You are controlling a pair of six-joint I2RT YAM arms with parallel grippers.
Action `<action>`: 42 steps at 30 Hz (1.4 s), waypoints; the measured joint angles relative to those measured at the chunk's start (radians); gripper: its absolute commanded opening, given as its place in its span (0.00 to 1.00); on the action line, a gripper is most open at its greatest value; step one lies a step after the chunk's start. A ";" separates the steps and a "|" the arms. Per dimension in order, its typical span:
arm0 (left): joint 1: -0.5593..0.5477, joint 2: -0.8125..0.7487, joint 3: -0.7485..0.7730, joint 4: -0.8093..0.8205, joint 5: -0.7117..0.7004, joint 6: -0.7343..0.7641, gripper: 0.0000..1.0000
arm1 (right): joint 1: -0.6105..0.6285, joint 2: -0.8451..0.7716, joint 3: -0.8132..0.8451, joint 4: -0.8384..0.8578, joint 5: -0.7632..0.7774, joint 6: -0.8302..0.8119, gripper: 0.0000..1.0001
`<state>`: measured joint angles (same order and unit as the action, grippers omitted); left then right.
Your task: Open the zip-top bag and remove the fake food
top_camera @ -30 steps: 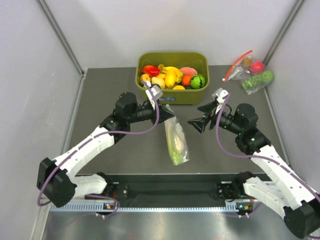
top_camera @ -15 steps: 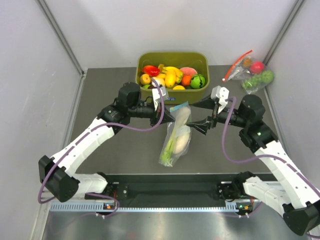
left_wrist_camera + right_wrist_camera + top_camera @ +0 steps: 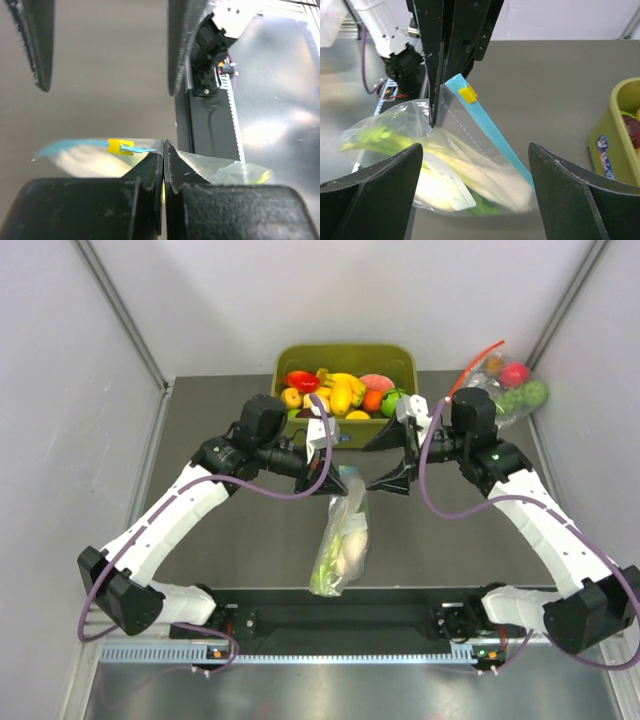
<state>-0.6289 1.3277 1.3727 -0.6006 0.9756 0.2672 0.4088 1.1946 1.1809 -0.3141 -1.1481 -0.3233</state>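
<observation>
Weight sits at the near end: the fake food, pale stalks with green leaves lowest, has slid to the bottom of the zip-top bag, so the bag hangs long and slack toward the arm bases over the table. Whether its tip touches the surface cannot be told. The bag is held that way from above by the left gripper. In the left wrist view its fingers are pressed together on a fold of clear film at the mouth, just beside the yellow slider on the blue zip strip. My reading is that this pinch anchors one end of the closure so that the other hand has something to pull against; the zip looks sealed, so opening is not yet begun. The left arm reaches forward and inward, with its wrist turned toward the centre. Just right of the pinch, the right gripper faces the bag with its jaws spread wide and nothing between them, the strip lying across its wrist view. That arm is bent high at the elbow, its forearm angled back toward the middle. Beyond both stands the olive bin of toy fruits, and at the far right lies a second bag with a red zip, well apart.
</observation>
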 measured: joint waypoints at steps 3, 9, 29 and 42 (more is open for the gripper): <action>0.000 0.001 0.002 -0.029 0.030 0.021 0.00 | -0.014 0.026 0.012 -0.021 -0.063 -0.024 0.86; 0.000 0.001 0.002 -0.061 0.060 0.040 0.00 | -0.027 0.105 0.069 -0.025 -0.175 -0.044 0.86; 0.000 0.002 -0.029 -0.037 0.048 0.045 0.00 | 0.075 0.203 -0.008 -0.106 -0.197 -0.091 0.76; 0.000 0.002 -0.029 -0.047 0.062 0.050 0.00 | 0.060 0.214 0.071 -0.121 -0.118 -0.097 0.73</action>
<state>-0.6292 1.3296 1.3441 -0.6472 1.0374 0.3176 0.4686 1.4086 1.2514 -0.4351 -1.2663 -0.4206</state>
